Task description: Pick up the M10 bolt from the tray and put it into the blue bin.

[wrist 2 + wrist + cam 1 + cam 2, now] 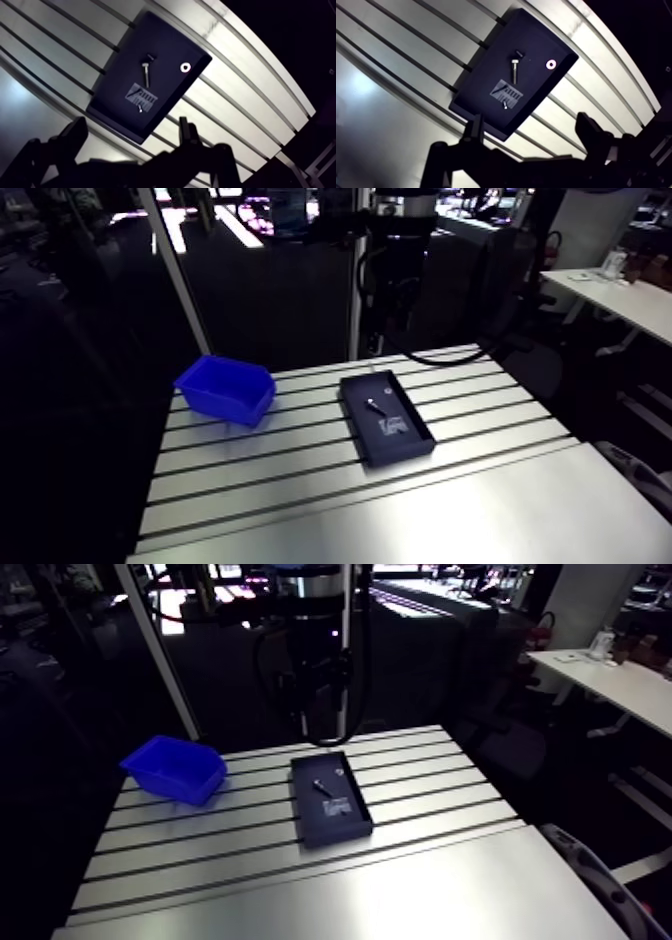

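The M10 bolt (515, 69) is a short silver bolt lying flat in the black tray (486, 85), near its middle. In the arm view the tray (395, 446) sits mid-table, with the bolt (375, 404) in its far half. An open-fronted blue bin (227, 388) stands on the table to the tray's left, a short gap away. My gripper (531, 132) hangs high above the table and is open, with nothing between its dark fingers (475, 129). The tray lies ahead of the fingers.
A silver washer (551, 63), a small dark nut (519, 52), a grey label (507, 92) and a tiny screw (505, 105) also lie in the tray. The slotted aluminium table (300, 468) has a smooth plate along its near edge.
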Motion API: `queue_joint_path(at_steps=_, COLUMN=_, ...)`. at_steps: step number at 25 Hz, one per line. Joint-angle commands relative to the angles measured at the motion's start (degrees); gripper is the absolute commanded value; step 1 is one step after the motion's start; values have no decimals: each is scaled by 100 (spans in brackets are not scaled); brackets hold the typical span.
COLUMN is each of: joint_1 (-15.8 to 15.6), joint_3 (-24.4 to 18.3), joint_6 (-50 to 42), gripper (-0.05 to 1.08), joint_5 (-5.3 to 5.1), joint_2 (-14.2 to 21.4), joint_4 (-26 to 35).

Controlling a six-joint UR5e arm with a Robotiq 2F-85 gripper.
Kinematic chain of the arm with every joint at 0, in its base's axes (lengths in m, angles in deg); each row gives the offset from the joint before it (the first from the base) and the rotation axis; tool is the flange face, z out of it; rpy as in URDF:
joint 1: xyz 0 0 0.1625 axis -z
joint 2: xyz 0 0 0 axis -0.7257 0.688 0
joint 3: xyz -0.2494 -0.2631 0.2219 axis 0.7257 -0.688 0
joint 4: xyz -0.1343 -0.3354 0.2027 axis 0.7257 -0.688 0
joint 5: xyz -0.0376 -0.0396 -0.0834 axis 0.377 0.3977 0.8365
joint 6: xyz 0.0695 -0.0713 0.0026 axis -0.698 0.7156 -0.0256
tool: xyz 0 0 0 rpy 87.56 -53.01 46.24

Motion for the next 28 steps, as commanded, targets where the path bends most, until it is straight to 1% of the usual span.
queue_joint_path(at_steps=1, joint_1=36, joint_3=92, joint_6=-11, gripper=14, joint_5=-11, joint_2=-243, joint_4=-220)
queue_joint_path(at_steps=4, joint_1=45, joint_3=101, joint_6=-29, gripper=17, joint_5=-11, joint_2=-323, joint_4=-220)
queue_joint_path(at_steps=6, joint_1=45, joint_3=145, joint_6=-29, gripper=22, joint_5=-11, joint_2=-384, joint_4=-264)
queue_joint_path(at_steps=10, joint_1=36, joint_3=312, joint_6=-11, gripper=23, joint_5=-28, joint_2=-472, joint_4=-765)
queue_joint_path(at_steps=11, joint_1=36, joint_3=338, joint_6=-11, gripper=26, joint_5=-28, joint_2=-498, joint_4=-818)
queue_joint_path(at_steps=13, joint_1=36, joint_3=391, joint_6=-11, gripper=26, joint_5=-28, joint_2=-542, joint_4=-879)
queue_joint_path(at_steps=15, joint_1=45, joint_3=426, joint_6=-11, gripper=26, joint_5=-46, joint_2=-551, joint_4=-949)
queue_joint_path(at_steps=17, joint_1=45, joint_3=497, joint_6=-11, gripper=28, joint_5=-116, joint_2=-560, joint_4=-1064)
queue_joint_path(at_steps=20, joint_1=62, joint_3=576, joint_6=77, gripper=29, joint_5=-186, joint_2=-604, joint_4=-1196)
queue_joint_path(at_steps=23, joint_1=71, joint_3=628, joint_6=103, gripper=32, joint_5=-204, joint_2=-648, joint_4=-1213)
queue_joint_path(at_steps=28, joint_1=71, joint_3=672, joint_6=112, gripper=32, joint_5=-195, joint_2=-683, joint_4=-1213)
